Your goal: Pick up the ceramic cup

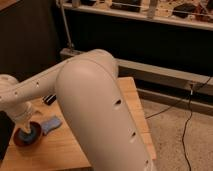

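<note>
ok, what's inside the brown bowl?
The blue ceramic cup sits in the brown bowl. The gripper hangs right over it, hiding the cup's far side and the bowl's back rim.

the arm (95,110) is glossy cream-white, dotted with small dark holes. its gripper (23,120), at the lower left of the frame, is the same pale cream. just under it the ceramic cup (28,133) shows blue, inside a reddish-brown bowl (20,142). beside them lies a pale blue-grey piece (50,124). the table (55,152) is light honey wood with faint grain. the floor (175,140) at lower right is speckled grey, crossed by a black cable (188,112).
</note>
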`<state>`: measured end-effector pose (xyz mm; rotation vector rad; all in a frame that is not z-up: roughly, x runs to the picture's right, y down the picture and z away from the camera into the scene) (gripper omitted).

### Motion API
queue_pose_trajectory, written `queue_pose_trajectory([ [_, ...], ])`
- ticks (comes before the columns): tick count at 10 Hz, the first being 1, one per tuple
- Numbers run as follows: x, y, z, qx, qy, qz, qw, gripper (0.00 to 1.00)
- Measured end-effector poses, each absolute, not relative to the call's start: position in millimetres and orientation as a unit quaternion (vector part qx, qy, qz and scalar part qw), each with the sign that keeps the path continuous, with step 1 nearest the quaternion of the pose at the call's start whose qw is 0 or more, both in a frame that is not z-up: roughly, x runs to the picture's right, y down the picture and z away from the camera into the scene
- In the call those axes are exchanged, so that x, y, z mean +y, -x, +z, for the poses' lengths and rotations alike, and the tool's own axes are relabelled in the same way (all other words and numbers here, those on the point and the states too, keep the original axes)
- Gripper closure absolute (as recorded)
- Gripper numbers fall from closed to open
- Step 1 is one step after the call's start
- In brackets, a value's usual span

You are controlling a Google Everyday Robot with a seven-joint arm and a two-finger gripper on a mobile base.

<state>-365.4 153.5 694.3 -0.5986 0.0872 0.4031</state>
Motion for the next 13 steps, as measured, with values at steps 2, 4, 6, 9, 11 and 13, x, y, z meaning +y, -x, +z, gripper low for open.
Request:
queue_pose_trajectory([
  [2, 154.5, 376.7, 690.3, 0.034, 0.291, 0.187, 0.938, 0.35],
  [4, 158.1, 381.7, 687.3, 0.028, 0.293, 0.181, 0.938, 0.37],
  [6, 163.3, 384.0, 685.0, 0.026, 0.295, 0.176, 0.939, 0.42],
  [9, 173.8, 383.0, 685.5, 0.033, 0.293, 0.169, 0.941, 0.42],
  [11, 179.3, 380.6, 688.2, 0.045, 0.282, 0.161, 0.945, 0.42],
  [13, 189.4, 381.9, 687.6, 0.053, 0.269, 0.141, 0.951, 0.42],
])
